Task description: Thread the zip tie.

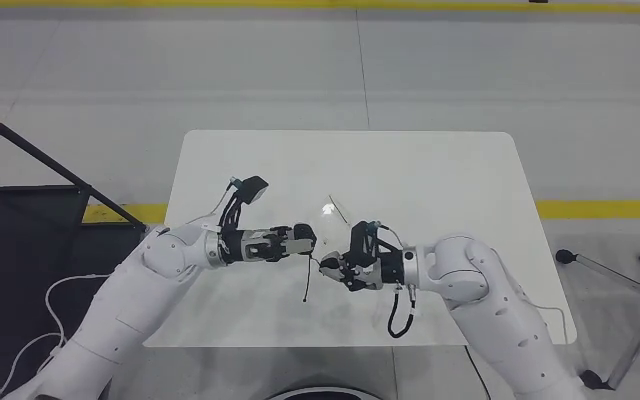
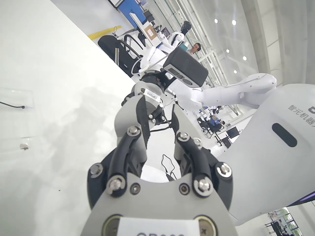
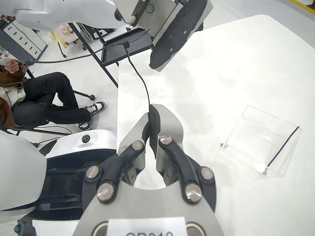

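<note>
My right gripper (image 3: 150, 110) is shut on one end of a thin black zip tie (image 3: 137, 72). The strap runs from the fingertips to its small head (image 3: 126, 44) between the two grippers. In the top view the zip tie (image 1: 306, 282) hangs as a short dark line between the two grippers. My left gripper (image 2: 158, 110) is open, with a clear gap between its fingers, and faces the right gripper (image 1: 327, 268) from a short way off. One of its dotted black pads (image 3: 177, 28) stands just beyond the tie's head, not touching it.
A small clear plastic box (image 3: 263, 143) lies on the white table (image 1: 450, 180) behind the grippers, with another black zip tie (image 3: 283, 146) inside. The same box (image 2: 17, 99) is off to the side of my left gripper. The table's front edge (image 3: 118, 99) runs some way from the held tie.
</note>
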Robot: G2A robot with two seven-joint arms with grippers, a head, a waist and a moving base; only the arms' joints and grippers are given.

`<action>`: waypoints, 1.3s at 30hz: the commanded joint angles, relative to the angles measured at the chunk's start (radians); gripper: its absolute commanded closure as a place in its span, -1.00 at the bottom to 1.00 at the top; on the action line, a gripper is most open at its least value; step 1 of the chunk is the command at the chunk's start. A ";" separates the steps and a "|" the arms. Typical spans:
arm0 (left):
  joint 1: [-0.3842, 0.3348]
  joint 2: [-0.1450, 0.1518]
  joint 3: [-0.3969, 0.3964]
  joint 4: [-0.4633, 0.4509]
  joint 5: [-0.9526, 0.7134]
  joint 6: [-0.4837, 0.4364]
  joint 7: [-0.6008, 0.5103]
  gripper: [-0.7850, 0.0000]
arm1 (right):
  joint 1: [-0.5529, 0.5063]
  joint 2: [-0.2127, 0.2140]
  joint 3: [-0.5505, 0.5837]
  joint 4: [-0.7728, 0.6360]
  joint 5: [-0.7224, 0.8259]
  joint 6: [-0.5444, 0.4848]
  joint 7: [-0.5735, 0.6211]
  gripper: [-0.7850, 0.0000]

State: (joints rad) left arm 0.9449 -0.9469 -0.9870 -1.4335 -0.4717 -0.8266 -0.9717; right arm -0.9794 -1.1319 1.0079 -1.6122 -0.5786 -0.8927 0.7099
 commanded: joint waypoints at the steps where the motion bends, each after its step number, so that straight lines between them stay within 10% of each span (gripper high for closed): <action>1: 0.000 -0.001 -0.001 0.002 -0.001 -0.001 -0.003 0.33 | 0.002 0.001 -0.002 0.001 0.002 0.001 -0.002 1.00; 12: 0.002 -0.006 -0.008 0.002 -0.001 -0.007 -0.015 1.00 | 0.009 0.008 -0.013 0.002 0.006 0.010 -0.008 1.00; 39: 0.048 0.001 -0.106 0.028 0.000 -0.052 0.030 1.00 | -0.034 0.048 0.042 -0.017 0.094 -0.120 -0.151 1.00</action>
State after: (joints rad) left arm 0.9913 -0.9461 -1.0902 -1.4053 -0.4706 -0.8780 -0.9420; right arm -1.0127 -1.0854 1.0503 -1.6276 -0.4896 -1.0123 0.5640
